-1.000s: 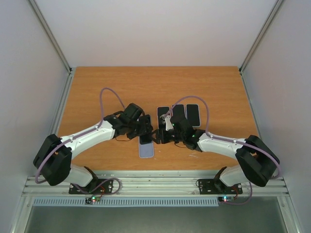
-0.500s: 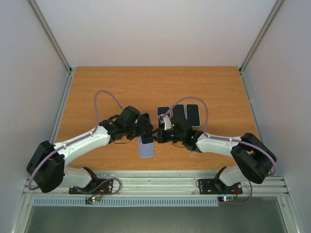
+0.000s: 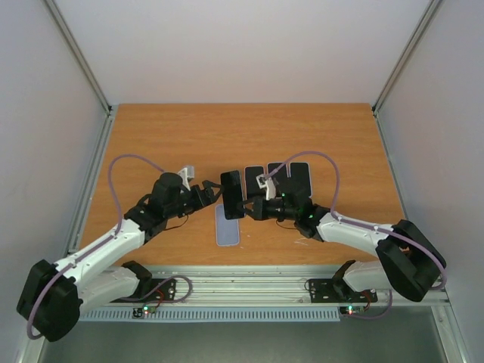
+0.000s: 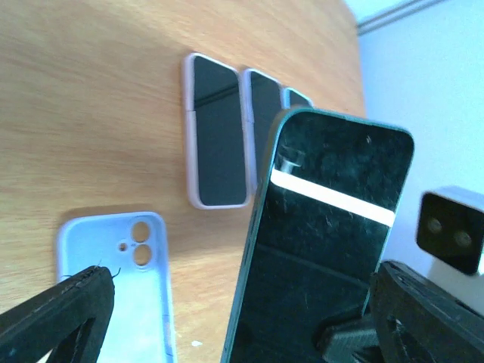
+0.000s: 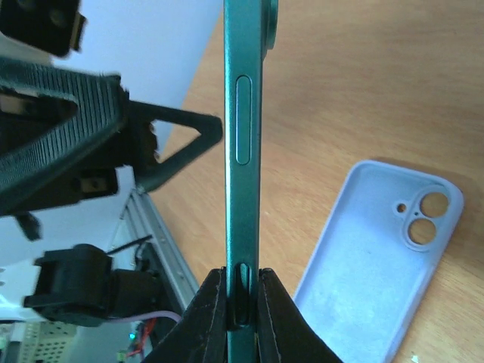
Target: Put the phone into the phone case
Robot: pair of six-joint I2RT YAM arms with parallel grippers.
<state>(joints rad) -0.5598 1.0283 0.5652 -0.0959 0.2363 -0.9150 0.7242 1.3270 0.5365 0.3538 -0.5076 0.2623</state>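
While my right gripper [image 5: 242,278] clenched the phone [image 5: 242,113], left gripper [image 3: 203,190] released, I needed it flat above the near-edge case [image 3: 227,228]

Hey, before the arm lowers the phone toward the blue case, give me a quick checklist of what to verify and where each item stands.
1. Phone gripped by right end effector: ok, jaws shut on one long edge.
2. Left end effector open: ok, jaws stand wide.
3. Blue case empty, open side up: ok.
4. Phone level over the blue case: not ok, it is raised and tilted.
5. Three cased phones apart from the blue case: ok.
6. Phone's camera end matching the case cutout: cannot tell.
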